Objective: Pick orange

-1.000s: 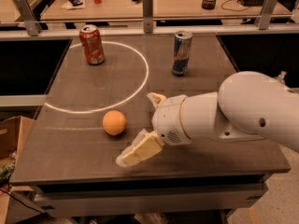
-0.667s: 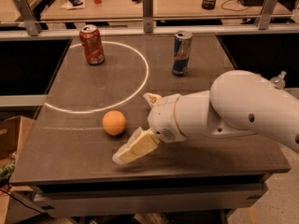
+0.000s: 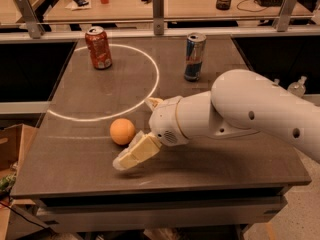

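Near the front left of the counter (image 3: 240, 164), the orange (image 3: 122, 131) rests just outside a white circle (image 3: 155, 79). Just to its right is the end effector (image 3: 136, 133), its fingers (image 3: 134, 154) spread apart, with one reaching past the fruit's near side. A red can (image 3: 98, 47) and a blue can (image 3: 194, 57) stand farther back.

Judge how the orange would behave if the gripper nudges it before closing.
The orange is round and smooth on a flat table, so a nudge would probably roll it. It looks firm, likely keeping shape when squeezed. The open gripper, close beside it, may slip off its curved skin if off-centre.
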Available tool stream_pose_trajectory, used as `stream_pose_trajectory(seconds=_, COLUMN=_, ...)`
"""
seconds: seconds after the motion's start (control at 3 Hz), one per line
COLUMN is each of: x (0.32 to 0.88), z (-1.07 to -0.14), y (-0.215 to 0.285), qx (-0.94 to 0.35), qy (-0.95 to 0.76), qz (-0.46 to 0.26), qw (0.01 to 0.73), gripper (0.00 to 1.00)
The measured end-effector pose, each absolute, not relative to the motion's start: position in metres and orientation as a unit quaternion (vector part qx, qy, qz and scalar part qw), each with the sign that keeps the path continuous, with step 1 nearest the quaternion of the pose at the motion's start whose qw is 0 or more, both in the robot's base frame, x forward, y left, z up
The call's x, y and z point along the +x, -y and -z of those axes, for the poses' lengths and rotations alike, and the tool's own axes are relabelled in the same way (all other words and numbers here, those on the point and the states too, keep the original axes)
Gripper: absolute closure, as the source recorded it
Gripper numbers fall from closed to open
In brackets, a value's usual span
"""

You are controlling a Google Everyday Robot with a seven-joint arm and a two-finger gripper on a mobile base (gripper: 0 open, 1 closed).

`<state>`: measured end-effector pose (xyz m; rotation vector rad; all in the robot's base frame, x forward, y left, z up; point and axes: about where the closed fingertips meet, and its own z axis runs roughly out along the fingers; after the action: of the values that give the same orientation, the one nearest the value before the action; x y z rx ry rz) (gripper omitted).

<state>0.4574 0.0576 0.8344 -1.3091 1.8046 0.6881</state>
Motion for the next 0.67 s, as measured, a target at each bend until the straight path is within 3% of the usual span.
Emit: stream_pose_trajectory(seconds=0.67, x=0.4630, z=-0.8293, y=-0.0733, qx=-0.522, qy=-0.705, qz=-0.285, qw=0.387, gripper=0.00)
